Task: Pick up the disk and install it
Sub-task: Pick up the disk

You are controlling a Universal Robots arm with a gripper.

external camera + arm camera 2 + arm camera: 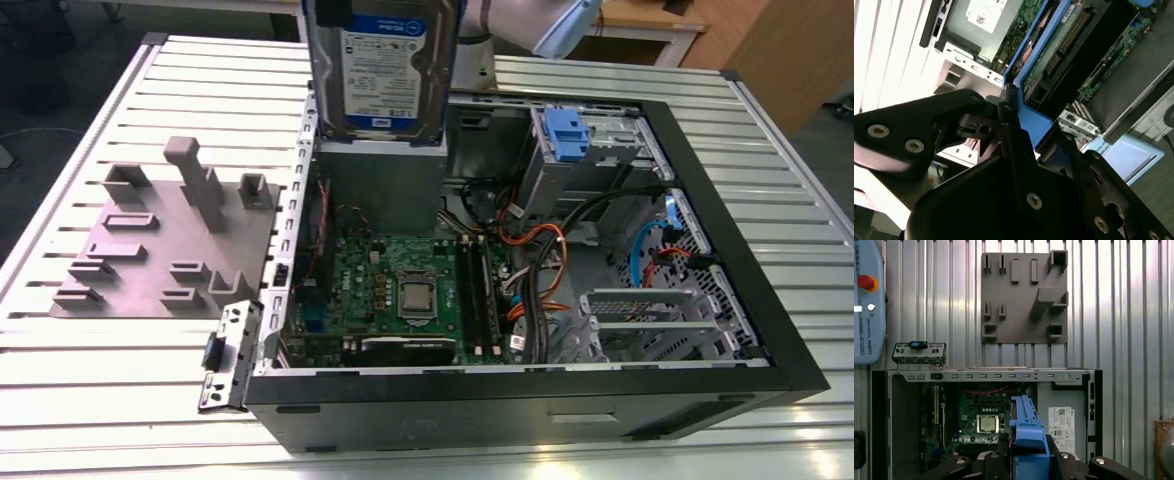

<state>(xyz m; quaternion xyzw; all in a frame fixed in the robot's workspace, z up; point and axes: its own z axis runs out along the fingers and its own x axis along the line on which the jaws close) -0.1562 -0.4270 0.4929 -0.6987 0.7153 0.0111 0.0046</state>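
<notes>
The black two-fingered gripper point(1019, 122) is clamping the blue plastic frame of the flat silver-metal disk point(380, 65), which is hanging upright above the open black computer case point(534, 385), over its grey metal box point(380, 180).

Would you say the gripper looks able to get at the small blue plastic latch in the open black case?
Probably not: the open case leaves the latch uncovered, but the gripper is shut on the silver-metal, blue-framed disk.
</notes>
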